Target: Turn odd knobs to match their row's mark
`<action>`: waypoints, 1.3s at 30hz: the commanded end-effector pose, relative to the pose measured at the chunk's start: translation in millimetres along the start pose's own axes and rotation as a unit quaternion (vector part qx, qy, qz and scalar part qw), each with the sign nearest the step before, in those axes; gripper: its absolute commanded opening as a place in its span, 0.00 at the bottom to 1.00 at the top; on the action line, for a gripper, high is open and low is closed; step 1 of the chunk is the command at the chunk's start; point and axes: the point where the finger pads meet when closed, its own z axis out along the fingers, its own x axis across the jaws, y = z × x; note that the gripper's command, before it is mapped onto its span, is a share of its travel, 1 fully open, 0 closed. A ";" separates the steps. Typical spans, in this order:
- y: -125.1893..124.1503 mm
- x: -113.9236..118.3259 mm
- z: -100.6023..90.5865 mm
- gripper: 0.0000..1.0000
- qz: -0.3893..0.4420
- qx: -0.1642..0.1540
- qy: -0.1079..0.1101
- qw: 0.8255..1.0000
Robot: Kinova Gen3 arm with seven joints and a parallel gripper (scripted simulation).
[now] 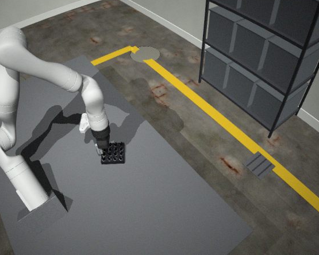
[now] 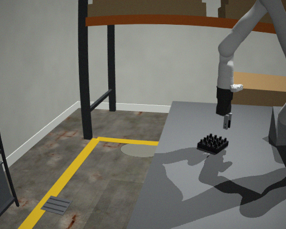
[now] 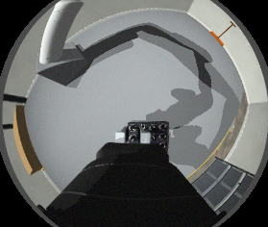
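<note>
The black knob box [image 1: 112, 162] [image 2: 208, 149] [image 3: 136, 122] stands flat on the grey table, with upright black knobs in a grid. Small white lines show on some knob tops, but their directions and the printed names are too small to read. The socket cannot be made out. My gripper [image 1: 101, 151] [image 2: 227, 128] [image 3: 133, 132] points down, part-way open and empty, above the box. In the wrist view its fingers appear on either side of a knob near one edge; the exterior view shows the fingertips clearly above the knobs. The gripper body hides part of the box.
The grey table [image 1: 150, 201] [image 2: 186, 129] carries the arm's base [image 1: 32, 184] to one side of the box. Arm shadows fall around the box. A shelf rack with grey bins [image 1: 256, 54] stands on the floor beyond the table. A brown box [image 2: 263, 87] is behind the arm.
</note>
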 end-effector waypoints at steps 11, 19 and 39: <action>0.5 0.0 0.4 0.46 0.000 -0.001 0.000 1.000; 0.6 -0.1 3.5 0.46 0.000 -0.001 -0.001 1.000; 1.2 -0.8 24.3 0.46 0.000 -0.001 -0.001 1.000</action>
